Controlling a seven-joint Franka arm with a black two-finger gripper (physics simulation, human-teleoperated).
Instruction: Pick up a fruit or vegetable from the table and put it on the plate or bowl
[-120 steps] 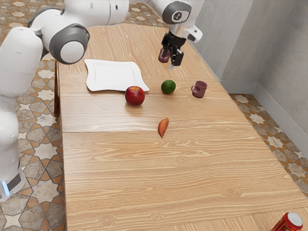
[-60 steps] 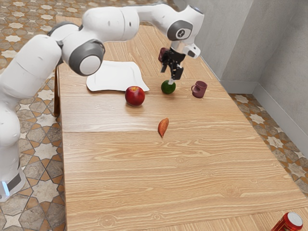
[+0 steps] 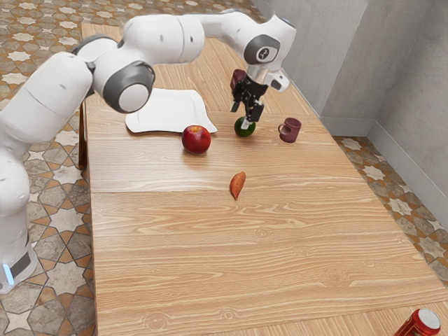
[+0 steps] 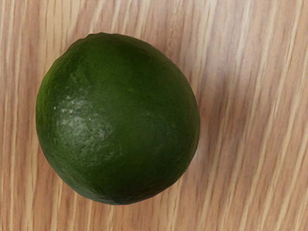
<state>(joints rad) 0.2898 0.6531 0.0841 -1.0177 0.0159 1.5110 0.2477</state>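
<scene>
A dark green lime point(image 3: 243, 129) lies on the wooden table to the right of a white square plate point(image 3: 162, 110). My black gripper point(image 3: 247, 117) hangs just over the lime's top, open, with its fingers apart and nothing held between them. In the wrist view the lime point(image 4: 118, 118) sits large and directly under my hand on the wood grain. A red apple point(image 3: 196, 139) rests at the plate's near corner. A small orange, pointed vegetable point(image 3: 237, 185) lies nearer the table's middle.
A maroon mug point(image 3: 290, 129) stands just to the right of the lime. A dark red cup point(image 3: 237, 77) stands behind my gripper. A red can point(image 3: 418, 323) is at the table's near right corner. The wall runs close behind the table's far right side.
My gripper has come down and forward from beside the dark red cup to just above the lime. The arm's elbow has swung toward the exterior view's right.
</scene>
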